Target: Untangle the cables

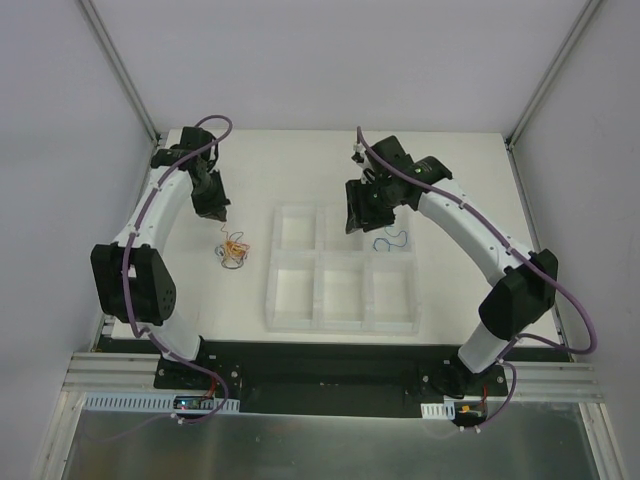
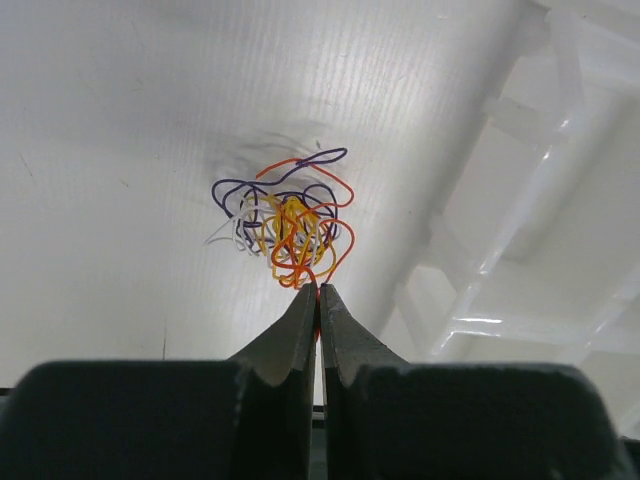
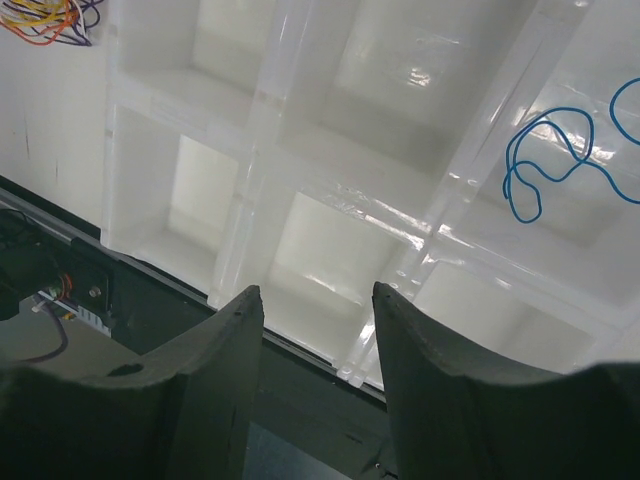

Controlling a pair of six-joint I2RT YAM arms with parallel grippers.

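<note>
A white table [image 1: 300,165] is filling the centre under soft, even light. Pale grey walls [image 1: 330,60] are closing it in at 9, 12 and 3 o'clock, aluminium posts [image 1: 120,70] standing at 11 and 1. A brushed metal sheet [image 1: 320,450] is lying at 6 o'clock.

We see a white surface [image 1: 300,165] inside an enclosure of pale wall panels [image 1: 330,60] edged by grey metal posts [image 1: 118,68]. On the surface, right of centre, sits a translucent white tray [image 1: 342,327], split by low walls into boxy compartments. In the right wrist view its glossy dividers [image 3: 262,140] catch the light. Along the near edge we find a black base plate [image 1: 330,368], ribbed aluminium rails [image 1: 105,372] and, below them, a dull metal sheet [image 1: 330,445].
</note>
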